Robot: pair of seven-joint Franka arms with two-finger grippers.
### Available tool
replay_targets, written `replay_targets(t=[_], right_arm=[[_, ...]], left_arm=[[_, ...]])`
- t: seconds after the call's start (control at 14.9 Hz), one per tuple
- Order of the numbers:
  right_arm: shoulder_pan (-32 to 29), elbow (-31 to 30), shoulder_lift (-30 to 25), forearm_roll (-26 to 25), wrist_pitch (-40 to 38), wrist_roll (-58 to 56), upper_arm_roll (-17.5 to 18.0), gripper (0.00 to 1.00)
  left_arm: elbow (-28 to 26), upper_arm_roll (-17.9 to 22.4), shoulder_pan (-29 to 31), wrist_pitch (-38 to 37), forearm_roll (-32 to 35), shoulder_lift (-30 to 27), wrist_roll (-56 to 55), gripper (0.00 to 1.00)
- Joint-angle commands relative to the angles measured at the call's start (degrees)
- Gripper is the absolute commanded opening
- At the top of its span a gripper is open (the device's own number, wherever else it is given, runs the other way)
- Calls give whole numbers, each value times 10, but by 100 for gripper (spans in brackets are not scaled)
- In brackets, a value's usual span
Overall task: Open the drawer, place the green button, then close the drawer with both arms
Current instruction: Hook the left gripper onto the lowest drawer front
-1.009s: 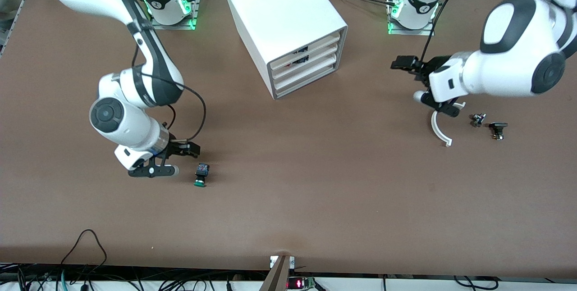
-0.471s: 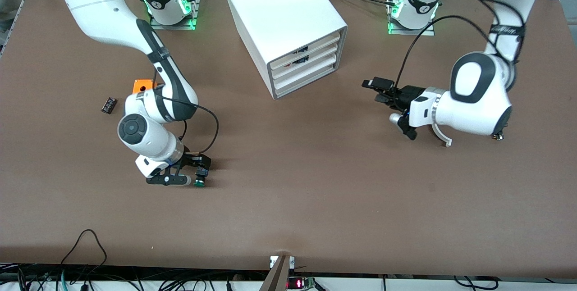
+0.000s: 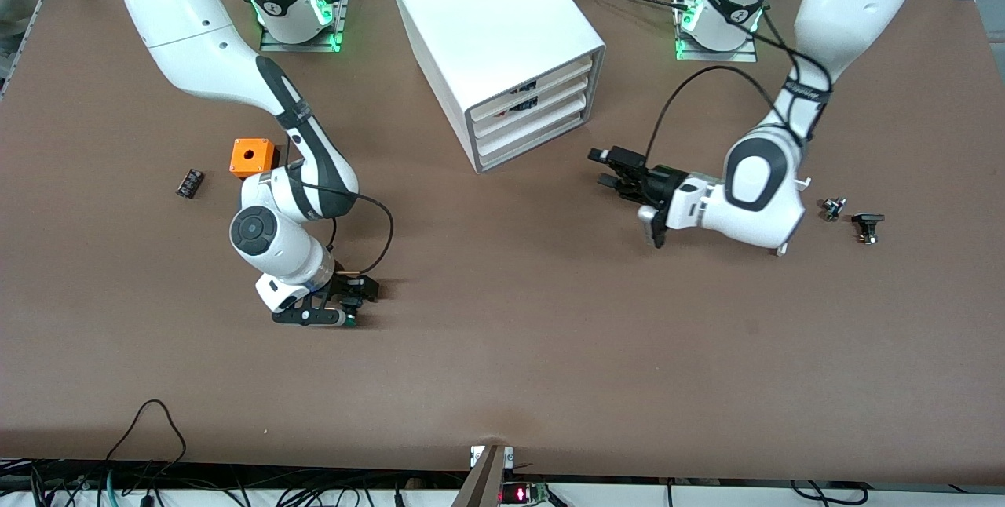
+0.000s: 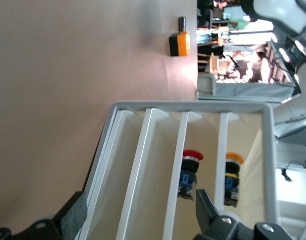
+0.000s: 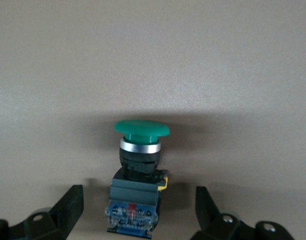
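Observation:
The green-capped button lies on its side on the table, its bluish rear between my right gripper's open fingers, which stand apart from it. In the front view that right gripper is low on the table and covers most of the button. The white cabinet stands near the arms' bases, and each drawer in its stack is pushed in. My left gripper hovers open a short way in front of the drawer fronts, touching nothing.
An orange cube and a flat black chip lie toward the right arm's end. Two small dark parts lie toward the left arm's end. Red and yellow buttons show inside the drawers.
My right gripper has come down until its open fingers straddle the button. My left arm has swung in from its end of the table toward the cabinet's front.

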Motion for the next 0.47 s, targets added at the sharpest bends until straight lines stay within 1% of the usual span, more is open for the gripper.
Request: replay_targets(t=[0.0,0.07,0.2,0.4], right_arm=[[2,0,2,6,6,6,2,90],[2,0,2,6,6,4,2,79],[1,2,0,6,4,0,2,47],[1,3,1,7,7,2,2,9]], left_arm=[[-40,-26,7,5,-19,-7,48,85],[-49,-30,6,6,-21,-8,64,83],[-71,-33,7,7,-22,-8,93,81],[-103,-33,9,20,-38,-8,164,78]])
